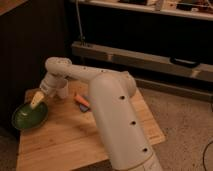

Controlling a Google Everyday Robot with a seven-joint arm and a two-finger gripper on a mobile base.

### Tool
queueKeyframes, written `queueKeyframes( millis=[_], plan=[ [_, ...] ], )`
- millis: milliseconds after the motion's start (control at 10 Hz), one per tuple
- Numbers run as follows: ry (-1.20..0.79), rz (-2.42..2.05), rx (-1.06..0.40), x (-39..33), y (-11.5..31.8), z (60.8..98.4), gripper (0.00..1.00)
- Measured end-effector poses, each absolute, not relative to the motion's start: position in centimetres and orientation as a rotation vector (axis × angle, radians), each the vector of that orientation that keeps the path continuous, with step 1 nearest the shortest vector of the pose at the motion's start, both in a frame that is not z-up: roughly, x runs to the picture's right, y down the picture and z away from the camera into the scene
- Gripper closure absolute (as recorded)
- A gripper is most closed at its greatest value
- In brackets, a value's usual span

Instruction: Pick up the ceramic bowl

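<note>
Camera view: dark-green ceramic bowl (29, 117) sat near left edge of wooden bench (65, 145), lower left of frame. Gripper (36, 102) hung at bowl's upper rim, pointing down; whether wide or narrow could not be told. White cup (62, 90) stood just beside the wrist; small orange item (80, 101) lay mid-bench

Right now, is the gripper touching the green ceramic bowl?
Cannot tell. In the camera view the gripper overlaps the ceramic bowl at its far rim, but neither contact nor a gap shows plainly.
</note>
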State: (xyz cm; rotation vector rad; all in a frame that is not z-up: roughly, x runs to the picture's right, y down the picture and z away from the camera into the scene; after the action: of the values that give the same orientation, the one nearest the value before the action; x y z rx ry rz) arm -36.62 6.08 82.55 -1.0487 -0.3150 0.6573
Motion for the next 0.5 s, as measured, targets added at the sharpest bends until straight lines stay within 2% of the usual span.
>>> queueKeyframes(
  millis=[500],
  plan=[
    [-0.238, 0.638, -1.107, -36.8, 7.9, 84.6, 0.22]
  ],
)
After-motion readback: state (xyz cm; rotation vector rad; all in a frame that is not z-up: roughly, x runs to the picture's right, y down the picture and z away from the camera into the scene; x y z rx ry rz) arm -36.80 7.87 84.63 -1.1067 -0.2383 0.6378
